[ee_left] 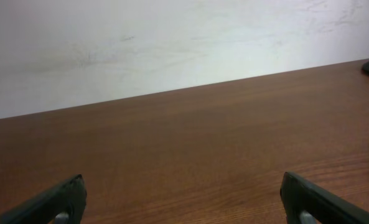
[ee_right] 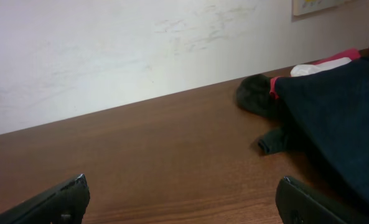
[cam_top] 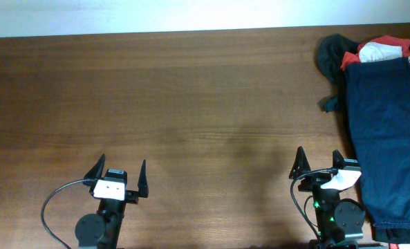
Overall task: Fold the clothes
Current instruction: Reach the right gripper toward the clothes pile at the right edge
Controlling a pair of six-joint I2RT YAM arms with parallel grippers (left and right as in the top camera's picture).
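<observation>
A dark navy denim-like garment [cam_top: 388, 138] lies flat along the table's right edge, on top of the pile. A black garment [cam_top: 331, 55] and a red-and-white garment [cam_top: 381, 50] stick out from under its far end. In the right wrist view the navy garment [ee_right: 340, 118], the black one [ee_right: 256, 96] and the red-and-white one [ee_right: 324, 64] show at the right. My left gripper [cam_top: 119, 168] is open and empty near the front left, over bare wood [ee_left: 183, 183]. My right gripper [cam_top: 320, 158] is open and empty, just left of the navy garment [ee_right: 183, 186].
The brown wooden table [cam_top: 191, 104] ends at a white wall [ee_left: 172, 43] at the back. A black cable [cam_top: 52, 204] loops beside the left arm's base.
</observation>
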